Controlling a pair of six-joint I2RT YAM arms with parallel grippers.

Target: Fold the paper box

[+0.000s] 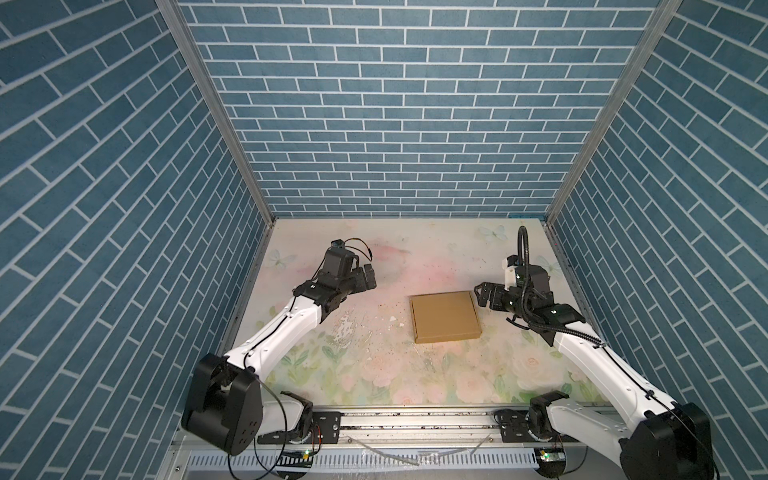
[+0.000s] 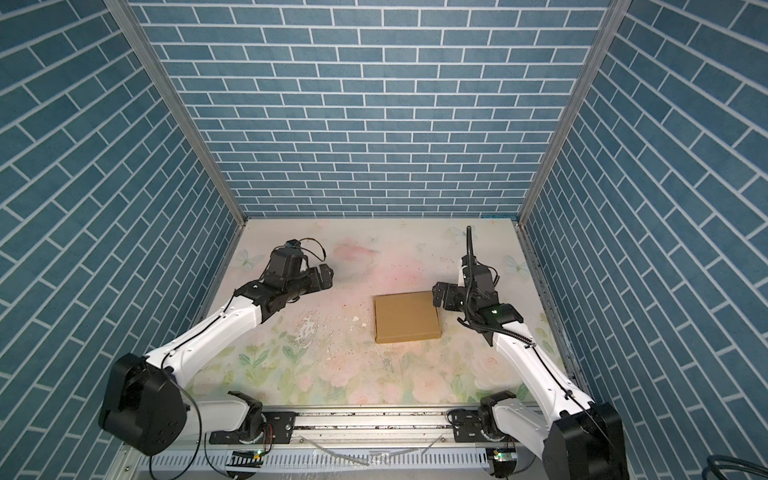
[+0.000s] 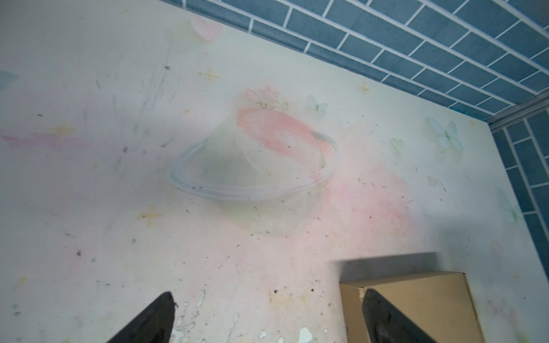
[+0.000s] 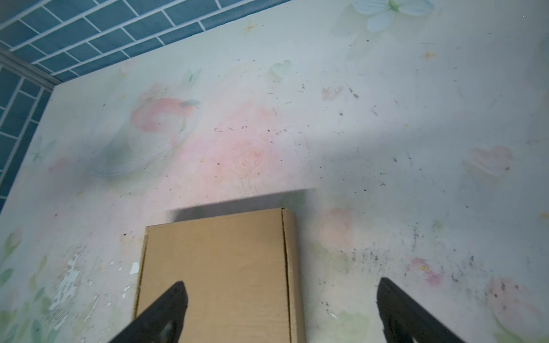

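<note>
The paper box (image 1: pixel 444 316) (image 2: pixel 407 316) is plain brown cardboard. It lies flat and closed on the table, right of centre in both top views. My left gripper (image 1: pixel 368 276) (image 2: pixel 326 276) hangs open well to the left of the box, apart from it and holding nothing. In the left wrist view the left gripper (image 3: pixel 267 297) is spread wide, with a corner of the box (image 3: pixel 430 297) beyond one fingertip. My right gripper (image 1: pixel 482 293) (image 2: pixel 438 293) is open beside the box's far right corner. In the right wrist view the right gripper (image 4: pixel 282 283) is empty and straddles one long edge of the box (image 4: pixel 214 267).
The table (image 1: pixel 374 365) has a worn floral cover with white flakes (image 1: pixel 392 319) and dark specks left of the box. Blue brick-patterned walls (image 1: pixel 395 124) enclose the back and both sides. A metal rail (image 1: pixel 415 428) carrying the arm bases runs along the front.
</note>
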